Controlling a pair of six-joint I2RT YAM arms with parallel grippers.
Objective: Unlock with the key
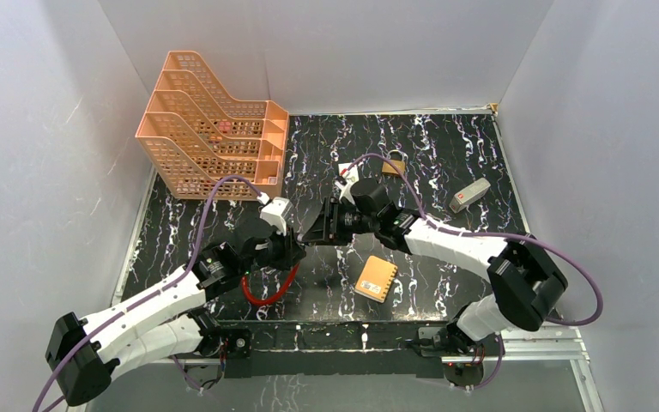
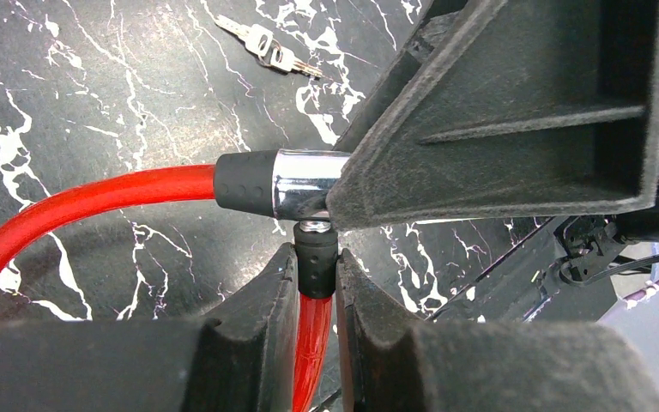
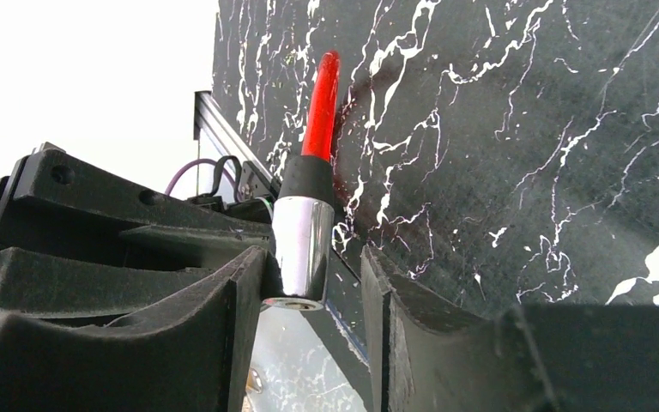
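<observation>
Looking down from the top camera, we see a black desk (image 1: 446, 142) veined with white like marble, boxed in by plain white walls (image 1: 352, 51) at the back and on both sides. A metal rail (image 1: 532, 348) runs along its near edge, where the two arms are bolted. A peach mesh file rack (image 1: 214, 129) stands in the back left corner. A brass padlock (image 1: 394, 163) lies near the back wall, a small grey device (image 1: 468, 196) lies to the right, and an orange spiral notebook (image 1: 377, 277) sits near the front.

Both arms meet over the middle of the desk at a red cable lock (image 1: 268, 290), whose loop curves toward the rail. The left tool (image 2: 316, 260) is clenched on the black sleeve at one cable end, whose metal tip meets the side of the chrome barrel (image 2: 309, 183). The right tool (image 3: 313, 270) straddles that barrel with its jaws parted: one finger (image 3: 223, 309) touches the chrome and the other stands just clear of it, so nothing is gripped there.

The key (image 2: 285, 58) lies flat on the desk with a second one on a small ring, apart from the cable and from both tools, at the top of the left wrist view. We cannot pick it out for sure from above.
</observation>
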